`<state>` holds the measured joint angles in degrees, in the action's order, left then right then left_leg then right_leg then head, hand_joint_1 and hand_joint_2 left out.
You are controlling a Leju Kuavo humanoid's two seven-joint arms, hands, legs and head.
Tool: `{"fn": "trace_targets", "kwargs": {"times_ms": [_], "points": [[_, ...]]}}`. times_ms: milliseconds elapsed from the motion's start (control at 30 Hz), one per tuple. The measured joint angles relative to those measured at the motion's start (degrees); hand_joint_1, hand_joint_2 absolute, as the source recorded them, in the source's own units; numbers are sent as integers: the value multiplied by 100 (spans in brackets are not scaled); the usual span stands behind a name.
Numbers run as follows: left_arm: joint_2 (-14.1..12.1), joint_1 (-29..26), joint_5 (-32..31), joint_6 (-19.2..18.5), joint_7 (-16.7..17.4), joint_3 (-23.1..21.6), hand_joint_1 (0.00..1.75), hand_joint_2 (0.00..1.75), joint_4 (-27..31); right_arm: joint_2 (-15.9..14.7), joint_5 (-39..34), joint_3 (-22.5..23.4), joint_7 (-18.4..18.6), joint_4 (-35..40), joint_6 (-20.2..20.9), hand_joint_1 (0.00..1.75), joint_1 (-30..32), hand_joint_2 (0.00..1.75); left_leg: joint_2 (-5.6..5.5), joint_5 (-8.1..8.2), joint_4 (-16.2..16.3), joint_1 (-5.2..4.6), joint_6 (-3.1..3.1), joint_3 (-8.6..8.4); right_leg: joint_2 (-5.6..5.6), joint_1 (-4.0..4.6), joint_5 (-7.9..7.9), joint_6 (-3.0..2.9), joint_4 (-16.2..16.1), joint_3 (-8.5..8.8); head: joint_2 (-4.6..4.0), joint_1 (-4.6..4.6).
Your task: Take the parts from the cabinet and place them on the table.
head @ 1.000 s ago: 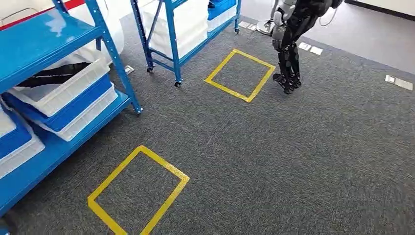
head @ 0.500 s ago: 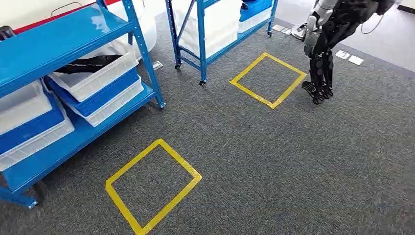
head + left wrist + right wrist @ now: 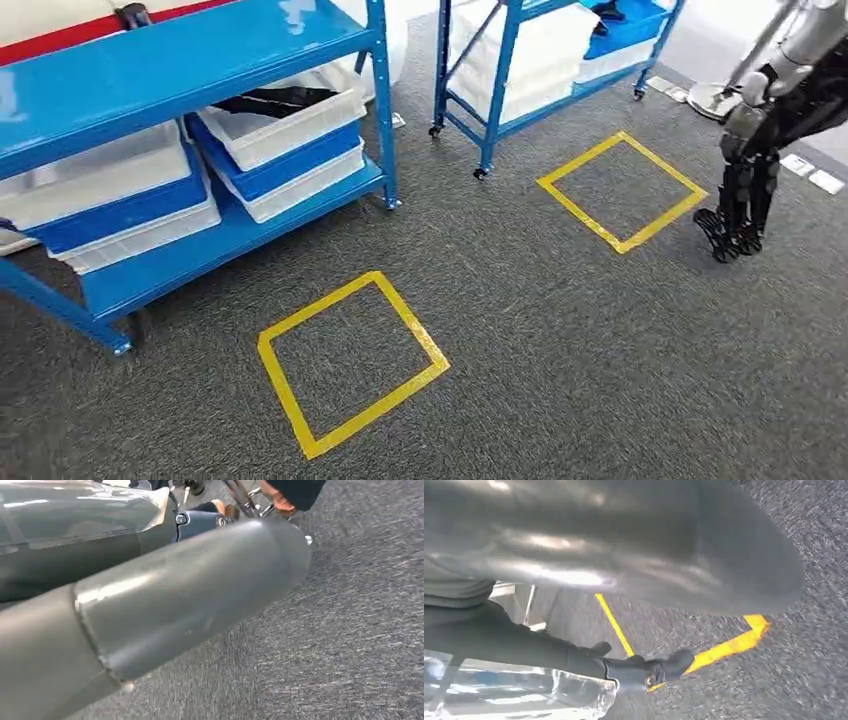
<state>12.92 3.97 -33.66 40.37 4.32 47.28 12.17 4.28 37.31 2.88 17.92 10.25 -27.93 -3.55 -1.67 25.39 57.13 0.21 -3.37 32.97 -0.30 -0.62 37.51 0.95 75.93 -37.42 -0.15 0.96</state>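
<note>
The blue cabinet [image 3: 180, 60] stands at the upper left of the head view, its lower shelf stacked with white and blue bins. Black parts [image 3: 275, 100] lie in the upper white bin [image 3: 290, 125] at the right end of its lower shelf. Dark fingers of my right hand [image 3: 644, 672] stretch out over the carpet in the right wrist view, and their grip is unclear. Blurred grey casing [image 3: 165, 605] lies close before the left wrist camera, so I cannot make out the left hand's fingers.
A yellow tape square [image 3: 350, 365] marks the grey carpet just in front of the cabinet. A second blue rack [image 3: 500, 90] with bins stands behind, a second tape square [image 3: 620, 190] before it. Another humanoid robot [image 3: 750, 170] stands at the right edge.
The whole picture has shifted to the right: the camera has turned toward the cabinet, which now reaches the middle of the view. The bins themselves have not moved.
</note>
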Motion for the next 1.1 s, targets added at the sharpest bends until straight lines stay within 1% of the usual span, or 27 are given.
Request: {"fn": "trace_targets", "kwargs": {"times_ms": [33, 100, 133, 167, 200, 233, 300, 333, 367, 400, 467, 500, 533, 567, 633, 667, 700, 733, 800, 833, 867, 900, 933, 1000, 1033, 1067, 1100], "points": [[2, -11, -74, 0, 66, 19, 0, 0, 2, 0, 4, 0, 6, 0, 0, 0, 11, 0, -87, 0, 3, 3, 2, -7, 5, -15, -48, 49, 39, -54, 0, 2], [4, -20, -214, 0, 129, 63, 0, 0, 2, 0, 4, 2, 11, 0, -4, 0, 23, 0, -270, 1, 18, 28, 32, -24, 34, -70, -437, 209, -641, 202, 0, 2], [9, -15, -258, 0, 129, 96, 0, 0, 2, 0, 4, 2, 11, 0, -9, 0, 22, 0, -364, 8, 38, 44, 67, -25, 131, -117, -698, 291, -1225, 447, 0, 2], [9, -11, -285, -2, 123, 127, 0, 0, 2, 2, 4, 2, 11, -2, -11, 0, 27, 0, -431, 18, 67, 45, 112, 4, 414, -172, -839, 334, -1625, 609, 0, -9], [7, -3, -291, -2, 101, 140, 0, 0, 0, 4, 2, 2, 11, -2, -11, 0, 33, 0, -507, 67, 161, -2, 174, 40, 482, -134, -874, 275, -1760, 604, 0, -17], [7, -4, -298, 0, 77, 146, 0, 0, 2, 7, 4, 2, 9, -2, -15, 0, 33, 0, -550, 70, 134, -2, 202, 53, 398, -137, -872, 205, -1748, 603, 0, 0], [4, -22, -300, 0, 35, 179, 0, 0, 0, 2, 2, 4, 11, 0, -28, 0, 6, 0, -650, 34, 93, 40, 265, 77, 295, -99, -886, 124, -1740, 664, 0, 4], [-13, -32, -304, 0, 22, 197, 0, 0, 0, 6, 4, 7, 11, 0, -28, 0, 4, 0, -628, 31, 128, 63, 286, 95, 221, -168, -928, 64, -1761, 666, 0, 15], [-15, -30, -308, -2, 7, 207, 0, 0, 0, 0, 9, 7, 11, 2, -31, 0, 1, 0, -258, 127, 248, 37, 309, 135, 169, -152, -941, 32, -1768, 674, 0, 9], [-15, -16, -313, -7, -2, 214, 0, 0, 0, 2, 13, 7, 11, 0, -33, 0, 9, 0, -39, 327, 530, 35, 331, 263, 106, -141, -926, -8, -1768, 677, 0, 75], [-13, 11, -339, -9, -26, 214, 0, 0, 0, 4, 13, 7, 11, 0, -33, 0, 42, 0, 93, 787, 1448, 55, 367, 723, -71, -101, -911, -53, -1768, 669, 0, 94], [-13, 6, -339, -11, -28, 214, 0, 0, 0, -2, 13, 9, 11, 0, -31, 0, 50, 0, 111, 910, 1849, 61, 381, 927, -162, -89, -903, -64, -1767, 664, 0, 99], [-15, -5, -330, -11, -30, 221, 0, 0, 0, -7, 15, 9, 11, 0, -33, 0, 47, 0, 126, 872, 1941, 66, 385, 977, -238, -85, -897, -69, -1767, 666, 0, 96], [-20, -11, -286, -13, -52, 243, 0, 0, 0, -7, 17, 9, 11, 0, -33, 0, 40, 0, 136, 719, 1762, 69, 379, 895, -301, -84, -890, -77, -1767, 673, 0, 99], [-24, -7, -267, -15, -96, 295, 0, 0, 0, 0, 24, 13, 11, 0, -33, 0, 25, 0, 261, 245, 829, 67, 343, 406, -426, -84, -867, -64, -1767, 707, 0, 99], [-24, 2, -267, -13, -111, 299, 0, 0, 0, 0, 28, 18, 9, 0, -37, 0, 24, 0, 483, 87, 347, 53, 299, 127, -482, -76, -849, -43, -1767, 733, 0, 107], [-26, 30, -269, -11, -122, 302, 0, 0, 0, 0, 33, 24, -9, 0, -48, 0, 33, 0, 629, 147, 209, -1, 282, 40, -515, -20, -815, 7, -1766, 719, 0, 107], [-24, 34, -271, -7, -133, 304, 0, 0, 2, -4, 39, 35, -18, 0, -68, 0, 23, 0, 536, 141, 183, -9, 250, 60, -557, -17, -800, 36, -1771, 723, 0, 83], [-26, 17, -280, -4, -148, 317, 0, 0, 0, -4, 96, 39, -185, 4, -179, 0, 7, 0, 455, 156, 190, -53, 191, 72, -630, -29, -811, 91, -1815, 790, 0, 79], [-24, 13, -289, -2, -159, 339, 0, 0, 0, 2, 65, 44, -247, 11, -223, 0, -12, 0, 403, 114, 107, -58, 133, 48, -675, -6, -815, 142, -1843, 840, 0, 92], [-4, 8, -295, -2, -181, 361, 0, 0, 0, -6, 2, 78, -256, 20, -234, 0, -19, 0, 380, 42, 2, 27, 86, -46, -573, -27, -768, 171, -1799, 817, 0, 83], [-7, 20, -293, 0, -203, 391, 0, 0, 0, -11, -33, 133, -273, 20, -236, 0, -20, 0, 343, 14, -39, 18, 48, -58, -300, -27, -641, 151, -1581, 740, 0, 57], [-20, 32, -276, -2, -229, 418, 0, 0, 2, -7, -35, 168, -295, 20, -236, 0, -8, 0, 317, 1, -38, 17, 29, -52, -134, -38, -455, 110, -1194, 540, 0, 53], [-11, 44, -208, -7, -268, 474, 0, 0, 0, -31, -35, 208, -310, 17, -240, 0, 32, 0, 202, 8, -37, 9, 18, -37, -10, -38, -117, 93, -254, 36, 0, 42], [-7, 40, -186, -9, -273, 496, 0, 0, 0, -39, -44, 232, -310, 17, -240, 0, 42, 0, 156, 10, -34, 7, 21, -37, 5, -38, -108, 128, -59, -87, 0, 37], [-2, 40, -171, -9, -277, 529, 0, 0, 0, -44, -48, 254, -310, 15, -243, 0, 61, 0, 118, 12, -33, 7, 24, -42, 5, -45, -193, 176, -138, -84, 0, 40], [0, 40, -171, -9, -282, 555, 0, 0, 0, -48, -46, 271, -313, 17, -243, 0, 60, 0, 81, 17, -27, 12, 32, -47, 5, -53, -374, 242, -451, 33, 0, 33]]}}
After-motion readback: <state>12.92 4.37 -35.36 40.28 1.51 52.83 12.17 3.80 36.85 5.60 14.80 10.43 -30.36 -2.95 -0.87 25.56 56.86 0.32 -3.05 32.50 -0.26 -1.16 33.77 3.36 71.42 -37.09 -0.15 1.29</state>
